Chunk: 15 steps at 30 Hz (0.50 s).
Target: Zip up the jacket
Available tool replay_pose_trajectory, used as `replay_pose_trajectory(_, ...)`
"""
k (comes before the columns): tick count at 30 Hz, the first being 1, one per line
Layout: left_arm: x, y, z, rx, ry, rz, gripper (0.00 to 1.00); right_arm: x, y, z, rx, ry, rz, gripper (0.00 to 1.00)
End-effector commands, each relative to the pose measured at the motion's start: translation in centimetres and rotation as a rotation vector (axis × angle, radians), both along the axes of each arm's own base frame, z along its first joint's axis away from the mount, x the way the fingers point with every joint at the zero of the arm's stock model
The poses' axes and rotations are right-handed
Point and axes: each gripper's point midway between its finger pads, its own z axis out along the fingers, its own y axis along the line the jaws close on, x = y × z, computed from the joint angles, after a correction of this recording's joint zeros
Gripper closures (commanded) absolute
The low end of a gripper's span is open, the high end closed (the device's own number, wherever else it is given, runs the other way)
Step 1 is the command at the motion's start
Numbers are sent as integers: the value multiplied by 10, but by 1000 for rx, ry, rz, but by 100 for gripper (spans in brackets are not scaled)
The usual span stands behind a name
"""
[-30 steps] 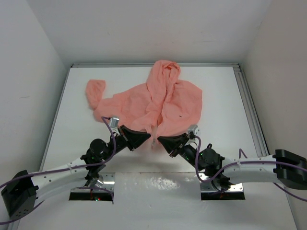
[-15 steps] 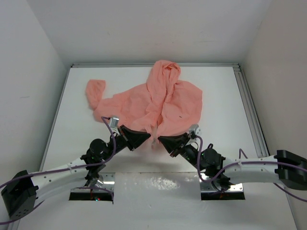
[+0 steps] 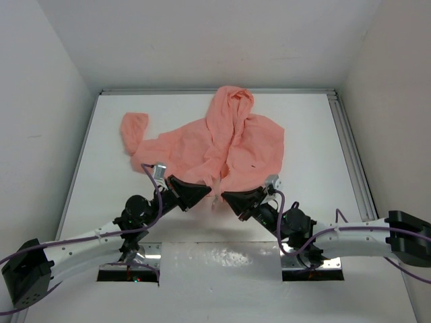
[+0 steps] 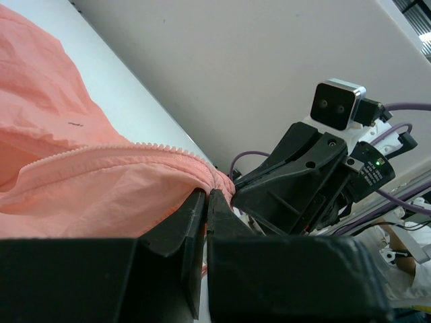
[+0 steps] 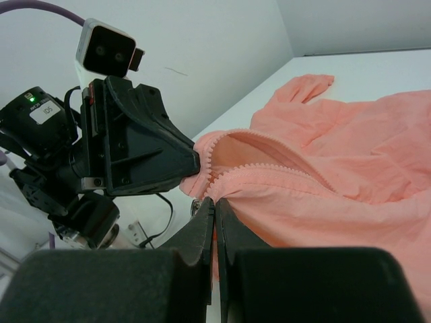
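Note:
The salmon-pink hooded jacket (image 3: 222,145) lies spread on the white table, hood at the far side, one sleeve out to the left. Its front is open, with both rows of zipper teeth showing in the right wrist view (image 5: 269,168). My left gripper (image 3: 207,193) is shut on the bottom hem of one front panel (image 4: 202,176). My right gripper (image 3: 226,198) is shut on the bottom hem of the other panel (image 5: 232,185). The two grippers face each other tip to tip, holding the hem well above the table. A tiny dark mark (image 3: 253,162) sits on the right panel.
The table (image 3: 316,134) is walled at the back and both sides, with a metal rail (image 3: 350,155) along the right edge. The arm bases and a glossy plate (image 3: 222,259) are at the near edge. Purple cables run along both arms.
Both grippers keep their hold on the hem. The right gripper has shifted very slightly; the jacket lies almost as before.

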Motion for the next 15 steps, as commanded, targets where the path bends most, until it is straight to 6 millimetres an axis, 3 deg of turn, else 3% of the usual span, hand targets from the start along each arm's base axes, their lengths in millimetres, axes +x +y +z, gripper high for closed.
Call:
replay_pose_trajectory(1, -2, 2, 13, -48, -33, -6, 100, -4, 1, 18, 65, -12, 23, 100)
replay_pose_trajectory(15, -6, 2, 10, -54, -31, -27, 100, -2, 0, 19, 65, -18, 9, 100)
